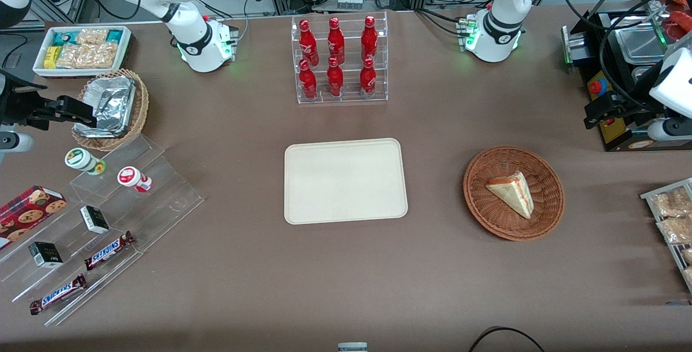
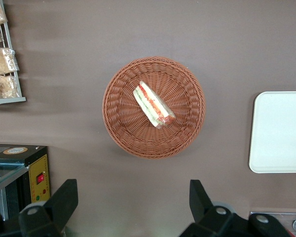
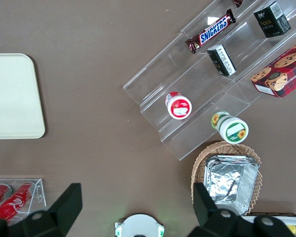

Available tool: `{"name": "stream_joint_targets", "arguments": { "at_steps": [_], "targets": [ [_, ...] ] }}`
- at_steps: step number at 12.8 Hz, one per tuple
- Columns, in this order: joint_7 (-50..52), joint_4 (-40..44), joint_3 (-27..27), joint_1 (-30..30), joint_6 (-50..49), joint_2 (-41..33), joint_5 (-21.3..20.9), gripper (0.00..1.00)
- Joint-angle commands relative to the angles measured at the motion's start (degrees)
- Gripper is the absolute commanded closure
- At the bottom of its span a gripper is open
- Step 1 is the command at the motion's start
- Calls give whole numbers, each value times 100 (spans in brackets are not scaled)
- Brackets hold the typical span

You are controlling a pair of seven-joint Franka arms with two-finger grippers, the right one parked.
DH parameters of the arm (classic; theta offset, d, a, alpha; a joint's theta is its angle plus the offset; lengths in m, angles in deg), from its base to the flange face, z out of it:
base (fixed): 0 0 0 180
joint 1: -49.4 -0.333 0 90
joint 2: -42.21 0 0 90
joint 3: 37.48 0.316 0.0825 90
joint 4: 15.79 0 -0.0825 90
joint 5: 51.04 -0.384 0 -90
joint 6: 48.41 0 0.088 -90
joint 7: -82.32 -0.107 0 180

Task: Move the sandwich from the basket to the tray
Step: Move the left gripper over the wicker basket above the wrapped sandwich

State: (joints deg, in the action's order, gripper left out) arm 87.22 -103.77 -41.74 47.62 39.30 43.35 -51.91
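Fingers [image 2: 64, 200] of our gripper [image 2: 133, 202] are spread wide and holding nothing, hovering well above the table with the basket [image 2: 119, 131] below them. We are seeing the sandwich [image 2: 154, 104] lying inside the basket, well apart from both fingers. We are keeping clear of the tray [image 2: 278, 132], which is sitting near the basket, toward the parked arm's end.

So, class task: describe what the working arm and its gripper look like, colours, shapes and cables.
The working arm is glossy white with rounded joints, a black band, a green light at its base and black cables nearby. Its gripper, up at the working arm's end of the table, has two black, wedge-shaped fingers on a black body with round grey fittings.
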Motion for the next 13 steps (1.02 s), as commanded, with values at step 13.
{"name": "stream_joint_targets", "arguments": {
  "at_steps": [13],
  "targets": [
    [396, -490, 3, -77, 1228, 483, -36, 0]
  ]
}}
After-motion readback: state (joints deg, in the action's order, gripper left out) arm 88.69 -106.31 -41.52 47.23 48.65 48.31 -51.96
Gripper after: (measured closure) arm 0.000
